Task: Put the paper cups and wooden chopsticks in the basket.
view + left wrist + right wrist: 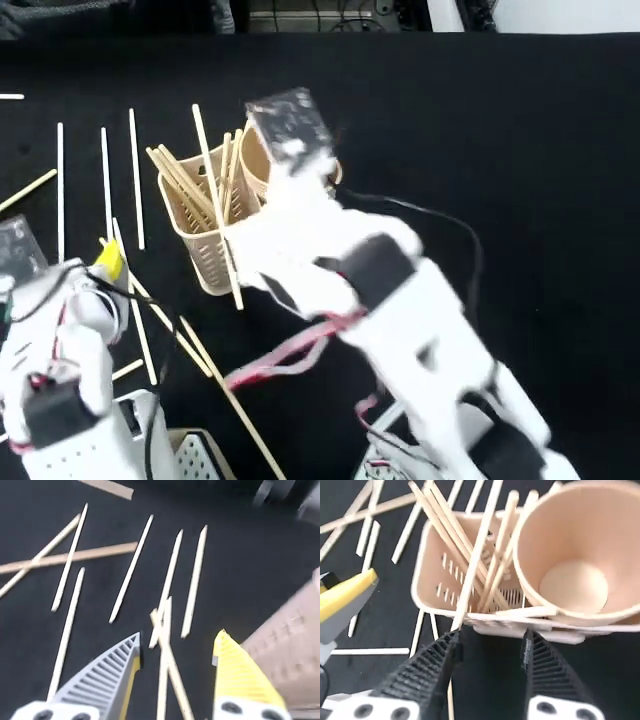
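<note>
Looking down on a black table, a beige slotted basket stands upright left of centre. A bundle of wooden chopsticks leans inside it, tips fanning out above the rim. A paper cup sits mouth up in the basket beside them. A second cup may be nested beneath it, but the rim there is too unclear to say.

The right gripper hangs just above the basket's near wall. Its black jaws are spread and hold nothing. From its wrist camera, the cup shows its empty bottom, and the chopsticks in the basket cross one another at a slant.

The left gripper, one finger grey and one yellow, hovers low over the table on the far side of the basket from the cup. Its fingers are apart and empty. Loose chopsticks lie flat on the cloth below and ahead of it, some roughly parallel, a few crossed.

The task looks partly done: a cup and a good share of the chopsticks are in. What remains, by this view, is the scatter of loose chopsticks on the table beside the basket, and one pair lies crossed between the left fingers.
</note>
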### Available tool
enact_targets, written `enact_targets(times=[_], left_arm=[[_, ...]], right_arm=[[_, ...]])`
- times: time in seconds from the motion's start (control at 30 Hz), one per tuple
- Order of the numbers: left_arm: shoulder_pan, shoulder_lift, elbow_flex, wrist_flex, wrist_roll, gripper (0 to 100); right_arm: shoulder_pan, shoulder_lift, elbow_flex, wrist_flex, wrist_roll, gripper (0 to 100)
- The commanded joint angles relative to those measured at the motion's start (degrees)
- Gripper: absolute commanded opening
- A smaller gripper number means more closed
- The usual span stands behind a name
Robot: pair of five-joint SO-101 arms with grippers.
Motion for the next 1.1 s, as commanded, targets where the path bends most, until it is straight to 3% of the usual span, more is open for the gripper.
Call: enact_targets(times=[0.0,0.33,0.5,0.83,1.07], left_arm=[[-4.8,6.5,-1.9,0.6,-4.2,23],[-6.1,-0.2,7.7,0.4,-7.5,23],[-6.1,-5.7,10.2,0.2,-7.5,24],[-5.8,-11.4,12.5,0.4,-7.5,24],[-5.8,-11.4,12.5,0.4,-7.4,24]], right_arm=[[-1.7,6.9,-10.2,4.2,-2.6,19.8],[-3.3,20.4,-17.5,5.3,-4.0,19.3],[-1.2,21.7,-17.5,5.6,1.2,0.6],[-1.2,9.0,-17.0,7.6,5.4,1.1],[-1.2,-0.2,-16.9,3.5,7.4,1.1]])
